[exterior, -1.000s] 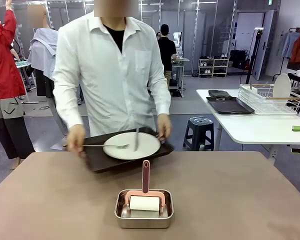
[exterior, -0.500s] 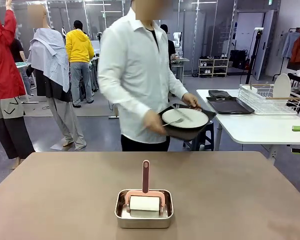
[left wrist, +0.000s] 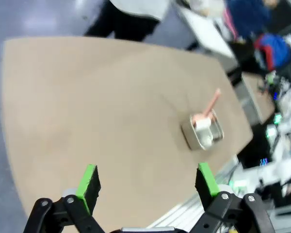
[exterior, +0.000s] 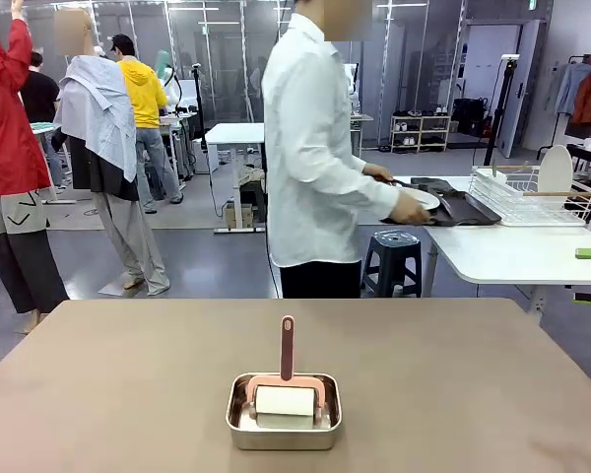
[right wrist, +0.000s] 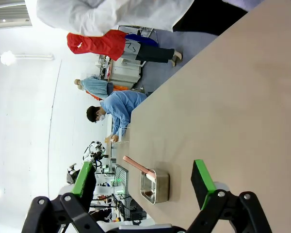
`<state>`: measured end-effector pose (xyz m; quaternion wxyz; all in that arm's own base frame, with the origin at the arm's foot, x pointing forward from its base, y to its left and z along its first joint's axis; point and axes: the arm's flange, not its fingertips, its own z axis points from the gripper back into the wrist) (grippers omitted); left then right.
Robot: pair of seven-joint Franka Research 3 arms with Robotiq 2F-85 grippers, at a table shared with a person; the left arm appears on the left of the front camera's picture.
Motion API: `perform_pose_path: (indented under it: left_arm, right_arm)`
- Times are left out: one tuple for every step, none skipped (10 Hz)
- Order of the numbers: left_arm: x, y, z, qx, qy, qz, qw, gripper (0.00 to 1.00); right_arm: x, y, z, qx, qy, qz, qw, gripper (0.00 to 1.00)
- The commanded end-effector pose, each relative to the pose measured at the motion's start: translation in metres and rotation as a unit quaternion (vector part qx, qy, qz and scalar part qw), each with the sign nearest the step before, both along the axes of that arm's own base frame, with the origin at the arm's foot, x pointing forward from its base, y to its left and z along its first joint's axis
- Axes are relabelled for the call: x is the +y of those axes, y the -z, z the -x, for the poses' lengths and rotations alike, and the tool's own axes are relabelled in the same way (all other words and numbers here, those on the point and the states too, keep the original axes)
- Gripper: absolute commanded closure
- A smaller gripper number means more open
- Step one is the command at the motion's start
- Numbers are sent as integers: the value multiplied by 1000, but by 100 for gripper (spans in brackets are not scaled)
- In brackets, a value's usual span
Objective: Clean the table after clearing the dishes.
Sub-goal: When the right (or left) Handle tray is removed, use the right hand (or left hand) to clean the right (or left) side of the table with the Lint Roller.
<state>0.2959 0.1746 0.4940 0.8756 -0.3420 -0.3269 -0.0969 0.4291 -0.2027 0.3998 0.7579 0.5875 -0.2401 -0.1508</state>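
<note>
Front: table top matte taupe, bare all round the steel tray with roller near the robot-side edge. Plate on dark tray at white side table, far right, person's hand on it.
Left wrist: left gripper jaws wide, empty, above table edge.
Right wrist: right gripper jaws wide, empty.

The left gripper has black linked fingers, green pads at their tips and what look like pale pivot pins below. The right gripper matches. The person wears a white long-sleeved shirt, dark trousers.
</note>
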Motion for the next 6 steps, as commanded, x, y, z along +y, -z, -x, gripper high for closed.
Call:
perform_pose_path:
  left_arm:
    - [-92,-16,-50,4,159,-103,982,0]
    - [-139,-22,-64,2,223,-134,966,0]
    - [-176,-28,-70,-8,275,-156,949,0]
    - [-214,-28,-70,-13,321,-193,927,0]
    - [-257,-27,-69,-25,367,-230,901,0]
    - [-289,-25,-65,-38,398,-264,878,0]
  right_arm:
    - [1,-4,2,0,-6,2,1000,0]
    - [1,-4,2,0,-6,2,1000,0]
    - [1,-4,2,0,-6,2,1000,0]
    - [1,-4,2,0,-6,2,1000,0]
    - [1,-4,2,0,-6,2,1000,0]
    - [1,-4,2,0,-6,2,1000,0]
